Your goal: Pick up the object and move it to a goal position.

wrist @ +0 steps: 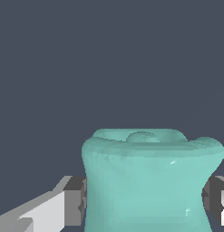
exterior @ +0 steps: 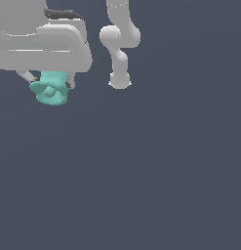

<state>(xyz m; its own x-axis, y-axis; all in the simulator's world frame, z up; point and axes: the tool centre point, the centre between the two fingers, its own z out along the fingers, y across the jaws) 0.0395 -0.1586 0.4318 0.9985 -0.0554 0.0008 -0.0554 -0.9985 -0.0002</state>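
The object is a small teal stubby piece with a flared rim and a small round bump on its end. In the exterior view it hangs under my white hand at the upper left, between the two fingers. My gripper is shut on the object, with the fingers pressing its sides. In the wrist view the object fills the lower middle, and a grey pad touches one side while the other pad touches the opposite side. No goal marker shows.
The arm's white links and base stand at the upper middle of the exterior view. A plain dark grey floor lies all around.
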